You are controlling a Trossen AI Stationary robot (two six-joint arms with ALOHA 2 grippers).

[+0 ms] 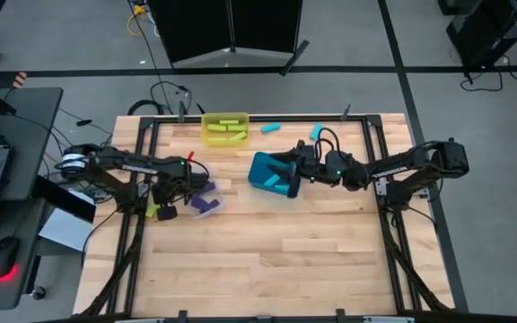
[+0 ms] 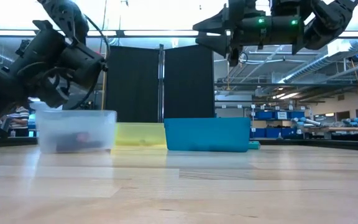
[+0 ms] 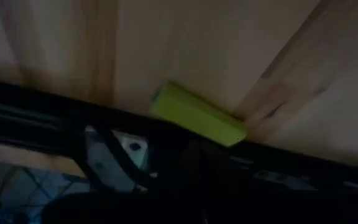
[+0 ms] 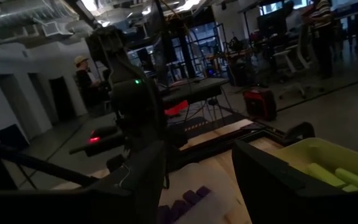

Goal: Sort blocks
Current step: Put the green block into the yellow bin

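- Near the table's left edge, beside the black frame rail, you have a yellow-green block (image 3: 199, 116) lying flat on the wood; it is a small oblong bar with its long axis running along the rail. In the high view it shows just below the left gripper (image 1: 162, 190).
- The left gripper's fingers are closed; it hangs just left of the clear bin (image 1: 206, 199).
- Your purple blocks (image 1: 204, 203) lie in the clear bin, angled across it.
- Your yellow bin (image 1: 225, 129) at the far edge holds yellow-green bars (image 1: 229, 125) lying roughly left to right.
- Two cyan blocks (image 1: 270, 128) lie loose on the wood right of the yellow bin.
- Your right gripper (image 1: 287, 169) hovers above the teal bin (image 1: 262, 170), fingers spread and empty.
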